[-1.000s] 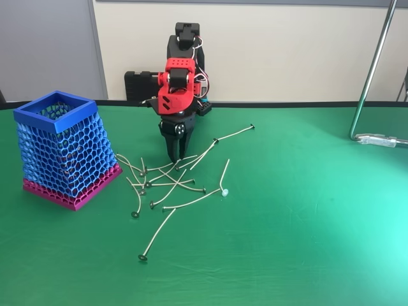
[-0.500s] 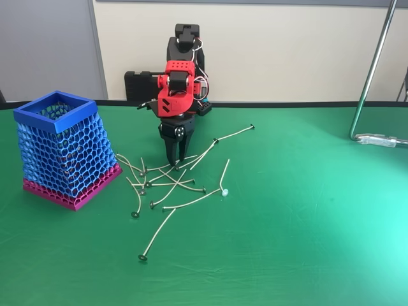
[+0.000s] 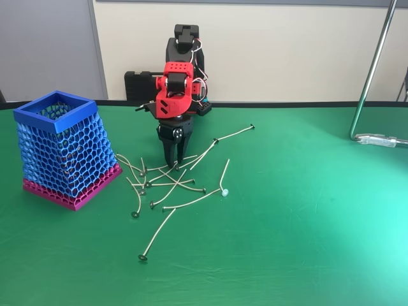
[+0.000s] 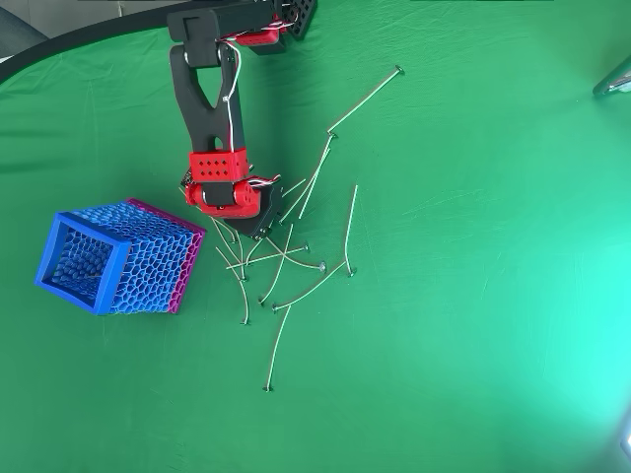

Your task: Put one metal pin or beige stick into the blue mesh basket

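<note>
On the green bench (image 3: 306, 229), seen from the fixed view, the blue mesh basket (image 3: 64, 150) stands upright at the left on its magenta base band. To the right of the basket lies a loose tangle of beige sticks (image 3: 175, 182), crossing one another, with two more reaching away to the right. The red and black arm points its pincer (image 3: 171, 163) straight down onto the far side of that tangle, right of the basket. Its black fingers (image 3: 167, 153) sit nearly together, tips among the sticks; whether they pinch one I cannot tell.

From overhead, the basket (image 4: 69, 264) appears at the left, its open mouth showing. The sticks (image 4: 286, 261) spread to its right, and the pincer (image 4: 258, 225) hangs over their upper left edge, just right of the basket.
</note>
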### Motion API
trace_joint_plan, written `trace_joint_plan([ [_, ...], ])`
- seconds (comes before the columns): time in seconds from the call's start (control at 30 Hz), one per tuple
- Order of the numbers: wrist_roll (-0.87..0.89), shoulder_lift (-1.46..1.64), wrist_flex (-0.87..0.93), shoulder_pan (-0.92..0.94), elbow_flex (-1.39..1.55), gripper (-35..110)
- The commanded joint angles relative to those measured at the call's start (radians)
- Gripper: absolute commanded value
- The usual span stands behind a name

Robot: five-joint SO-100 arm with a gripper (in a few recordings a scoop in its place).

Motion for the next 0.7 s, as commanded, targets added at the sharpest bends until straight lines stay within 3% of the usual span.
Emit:
trace_joint_plan([
  [0.0, -0.008, 0.003, -0.014, 0.005, -0.037, 19],
  [0.67, -0.021, 0.000, -0.072, 0.005, 0.015, 15],
])
